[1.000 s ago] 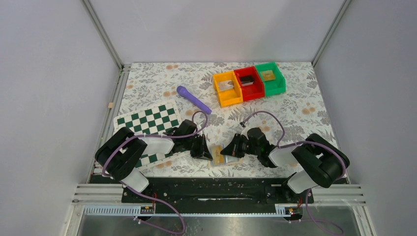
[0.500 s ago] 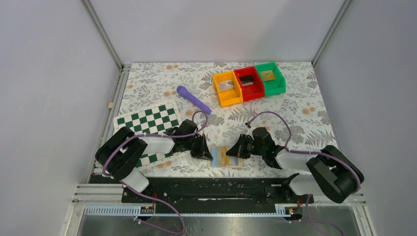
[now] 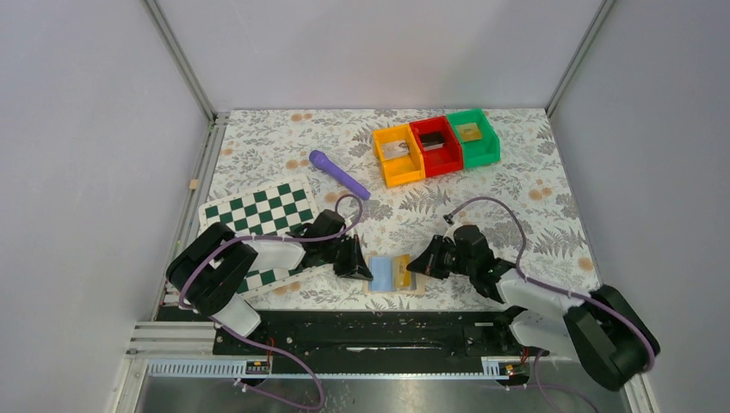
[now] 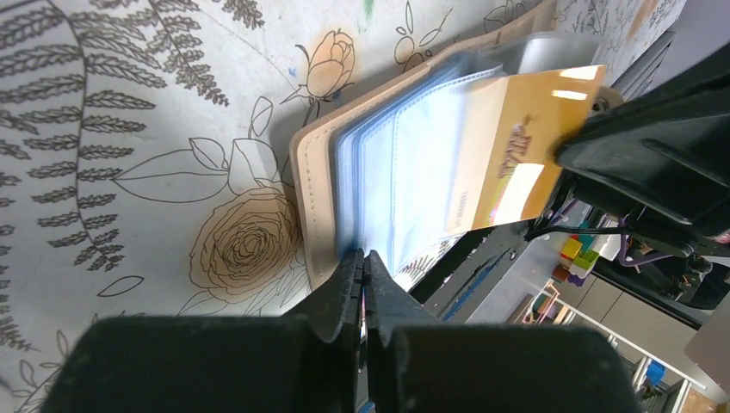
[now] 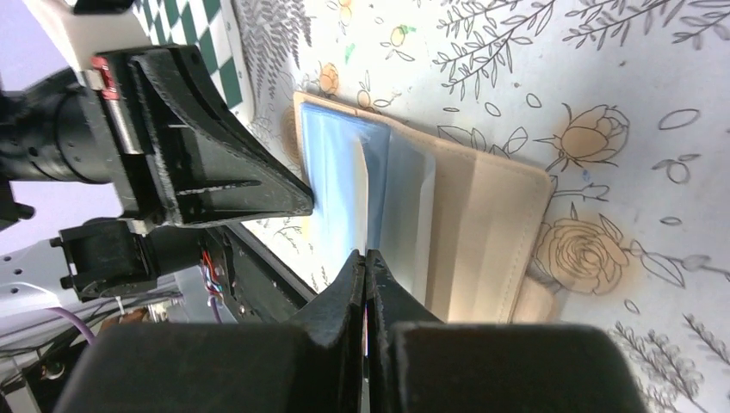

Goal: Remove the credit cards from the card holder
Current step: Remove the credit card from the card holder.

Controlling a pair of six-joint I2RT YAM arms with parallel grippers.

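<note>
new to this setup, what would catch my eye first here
The open tan folding card holder with light blue sleeves lies front and centre, between both black grippers. The right gripper is shut on a gold plastic card over it; the left gripper is shut at its left edge.

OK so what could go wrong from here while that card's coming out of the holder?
The right tool, shut on just the end of the gold card, may slip off, since part of the card seems to sit inside the blue sleeve. The left tool, shut, meets the card holder only at one edge, so the holder might drag along or lift.
</note>
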